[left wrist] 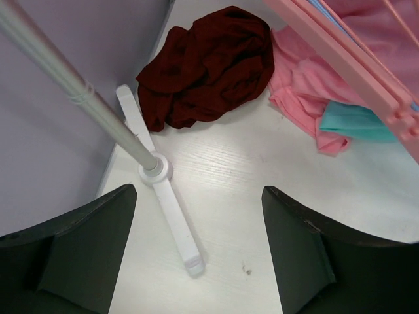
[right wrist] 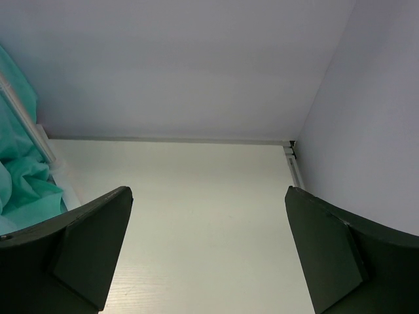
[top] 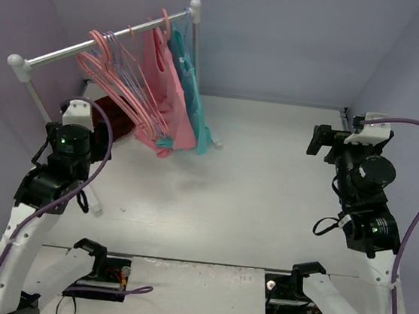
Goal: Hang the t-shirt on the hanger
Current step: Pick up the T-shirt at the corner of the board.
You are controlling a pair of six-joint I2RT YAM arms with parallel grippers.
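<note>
From above, the t-shirt (top: 123, 121) lies crumpled under the left end of the rack (top: 62, 51), just beyond my left arm. The hanger (top: 116, 78) hangs on the rail among others, though I can't be sure which one. My left claw (left wrist: 200, 193) is spread wide and empty, short of the shirt and beside the rack's foot. Reaching in, I might knock that foot or snag the pink garment (left wrist: 308, 111). My right claw (right wrist: 206, 190) gapes empty, well right of the rack.
</note>
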